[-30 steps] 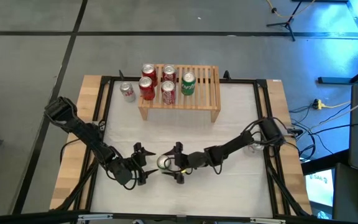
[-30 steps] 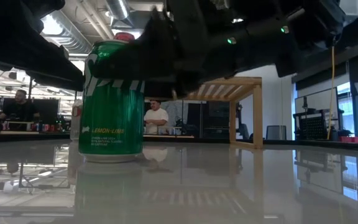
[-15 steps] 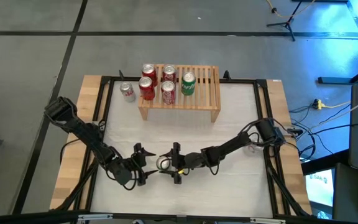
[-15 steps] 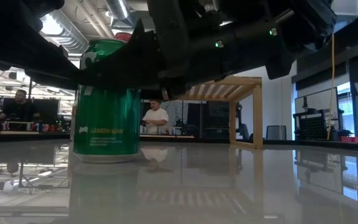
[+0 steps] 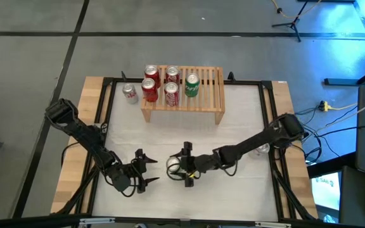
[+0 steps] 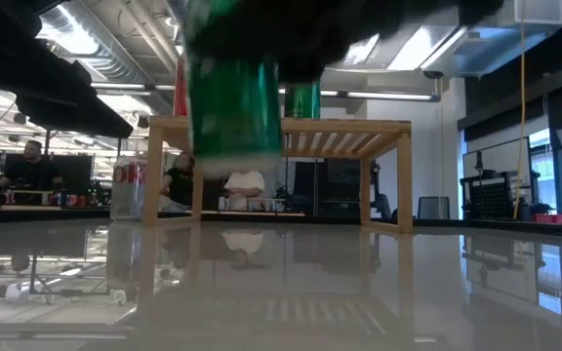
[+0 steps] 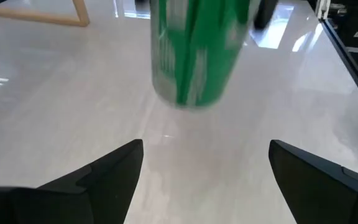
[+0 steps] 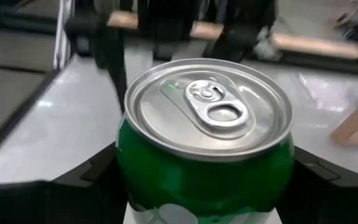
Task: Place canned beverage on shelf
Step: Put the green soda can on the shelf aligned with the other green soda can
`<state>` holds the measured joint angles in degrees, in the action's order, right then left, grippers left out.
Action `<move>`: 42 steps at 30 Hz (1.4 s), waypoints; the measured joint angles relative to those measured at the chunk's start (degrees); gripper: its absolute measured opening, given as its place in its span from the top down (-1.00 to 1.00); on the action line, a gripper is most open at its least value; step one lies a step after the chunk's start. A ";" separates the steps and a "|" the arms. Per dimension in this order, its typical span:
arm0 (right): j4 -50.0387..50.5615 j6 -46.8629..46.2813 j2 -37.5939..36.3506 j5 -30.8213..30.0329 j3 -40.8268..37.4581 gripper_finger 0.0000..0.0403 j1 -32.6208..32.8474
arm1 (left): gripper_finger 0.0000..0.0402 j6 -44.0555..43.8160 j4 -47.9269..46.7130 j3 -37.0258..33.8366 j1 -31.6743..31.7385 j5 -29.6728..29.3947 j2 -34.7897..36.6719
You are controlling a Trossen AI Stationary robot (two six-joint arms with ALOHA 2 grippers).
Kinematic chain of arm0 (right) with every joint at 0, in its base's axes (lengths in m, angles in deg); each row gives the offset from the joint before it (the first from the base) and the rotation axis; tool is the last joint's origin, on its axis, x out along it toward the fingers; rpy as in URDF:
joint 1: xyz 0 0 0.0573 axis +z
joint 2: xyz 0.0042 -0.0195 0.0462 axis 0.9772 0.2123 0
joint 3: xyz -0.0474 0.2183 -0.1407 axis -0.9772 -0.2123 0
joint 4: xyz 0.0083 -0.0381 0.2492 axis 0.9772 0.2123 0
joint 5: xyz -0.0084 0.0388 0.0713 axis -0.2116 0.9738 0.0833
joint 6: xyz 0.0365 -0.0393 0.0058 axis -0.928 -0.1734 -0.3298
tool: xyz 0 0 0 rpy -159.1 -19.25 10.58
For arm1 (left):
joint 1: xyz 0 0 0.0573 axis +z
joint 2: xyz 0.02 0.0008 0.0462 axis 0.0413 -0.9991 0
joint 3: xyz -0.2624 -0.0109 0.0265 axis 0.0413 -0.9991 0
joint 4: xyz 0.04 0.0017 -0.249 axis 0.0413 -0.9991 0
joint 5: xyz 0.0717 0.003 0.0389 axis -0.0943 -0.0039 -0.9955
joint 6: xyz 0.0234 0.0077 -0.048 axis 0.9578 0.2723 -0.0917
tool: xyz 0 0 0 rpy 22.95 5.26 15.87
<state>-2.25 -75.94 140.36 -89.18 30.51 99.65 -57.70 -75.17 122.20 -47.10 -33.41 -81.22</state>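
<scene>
A green can [image 5: 170,167] is held upright in my right gripper [image 5: 179,169] near the table's front middle. It also shows in the low view [image 6: 234,107] and from above in the right wrist view [image 8: 207,124]. My left gripper [image 5: 151,171] is open and empty just left of the can, which shows ahead of it in its wrist view [image 7: 197,50]. The pale wooden shelf [image 5: 209,95] stands on its side legs at the far middle, with several red cans [image 5: 149,88] and one green can [image 5: 191,84] on its slatted top. My right gripper pinches the can's side wall [image 8: 135,168], just below the top rim, between its two fingers [image 8: 95,177]. The fingers come level from the table's right side. The can is upright and lifted clear; its base [image 6: 234,154] is above the tabletop.
A silver-and-red can [image 5: 129,92] stands on the table left of the shelf and shows in the low view [image 6: 128,190]. A small pale object [image 5: 262,150] lies by the right arm. The shelf's right third [image 5: 211,79] is bare. People sit in the room beyond.
My right gripper has risen with the green can, which stood on the table and now hangs clear of it, still upright, a little farther toward the table's right. My left gripper has drawn back slightly toward the near edge, away from the can.
</scene>
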 joint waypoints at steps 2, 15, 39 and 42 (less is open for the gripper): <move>1.87 0.60 -3.18 -1.52 0.02 -0.42 0.43 | -0.68 -0.73 0.24 0.00 0.00 0.00 0.00; 17.77 3.34 -20.92 -13.82 0.04 -0.42 0.57 | -0.68 -3.06 0.28 0.00 0.02 -0.44 0.00; 20.38 6.40 -25.40 -8.78 0.11 -0.42 -17.42 | -0.68 -2.88 0.64 0.00 0.11 -0.66 0.00; 20.40 6.09 -25.36 -7.25 0.09 -0.42 -19.85 | -0.68 -2.88 0.63 0.00 0.11 -0.63 0.00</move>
<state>18.16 -69.84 115.00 -96.44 30.60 79.80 -60.58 -74.53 122.20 -46.99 -34.04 -81.22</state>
